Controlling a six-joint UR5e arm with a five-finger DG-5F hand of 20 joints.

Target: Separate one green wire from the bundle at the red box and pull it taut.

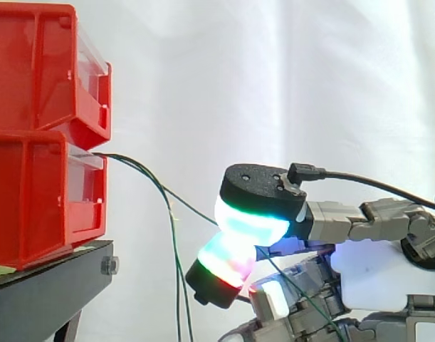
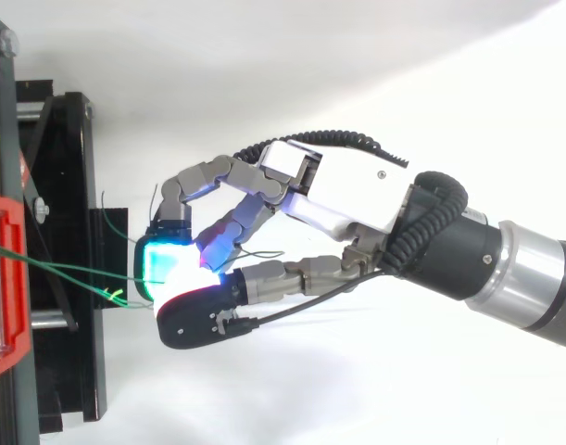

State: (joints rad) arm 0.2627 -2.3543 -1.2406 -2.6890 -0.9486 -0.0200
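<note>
White curtain point(image 1: 274, 71) backs the whole scene, and at the left of the side view two red bins sit stacked on a black stand point(image 1: 46, 285), which serves as the worktop. The green strands come out at the front lip of the lower bin, the red box point(image 1: 32, 206), below the upper bin point(image 1: 32, 64). From that exit the bundle point(image 1: 176, 271) mostly droops and hangs down past the stand's edge, while one green wire point(image 1: 196, 209) leaves it and runs rightward and slightly downward to the hand point(image 2: 357, 190). Two glowing fingertips point(image 1: 249, 224) are pressed pad against pad, and the wire goes in at the seam between them, so I judge it pinched there. From above, more than one thin green line seems to converge near the pads, and I cannot tell whether a second strand is caught too. A further length of wire trails down and to the right beyond the pinch. The relation that matters is this: the box lies to the hand's left in both views and a little higher in the side view, with the held wire's long axis running almost straight along that line. The wire shows only a slight sag, so it looks separated but not fully taut. Drawing the hand directly away from the box, along the wire, should take up the slack, and a sideways pull would risk snagging the hanging strands.
</note>
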